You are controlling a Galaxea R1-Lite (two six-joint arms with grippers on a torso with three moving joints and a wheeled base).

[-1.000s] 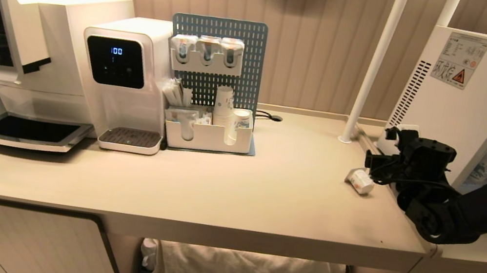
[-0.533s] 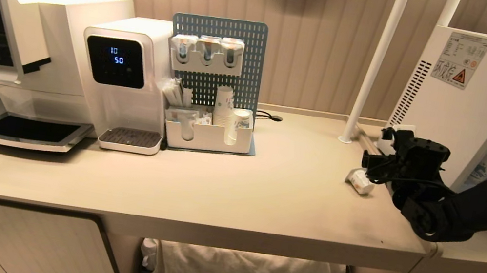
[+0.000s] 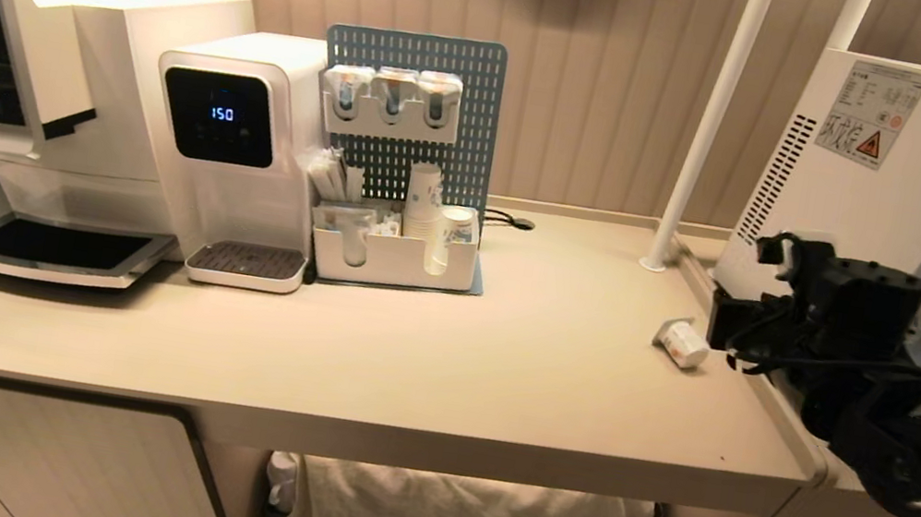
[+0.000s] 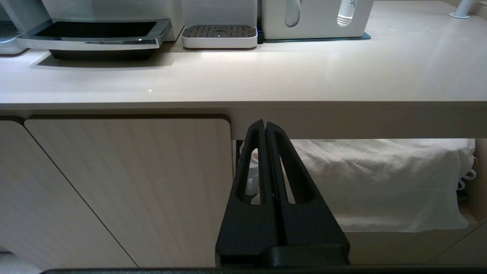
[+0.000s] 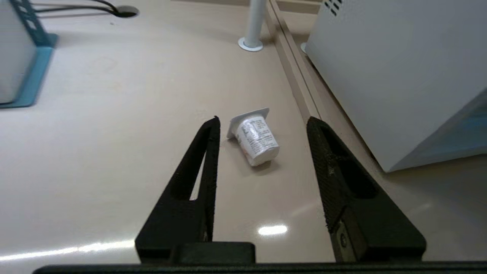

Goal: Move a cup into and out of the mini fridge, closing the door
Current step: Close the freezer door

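The cup (image 5: 255,139), a small squat white plastic one with faint print, lies tipped on its side on the beige counter (image 3: 453,360).
It rests beside the white box-shaped mini fridge (image 3: 869,168). The right gripper (image 5: 262,121) is off to the right of it, fingers spread and empty; the left gripper (image 4: 265,125) is pressed closed below the counter's edge.
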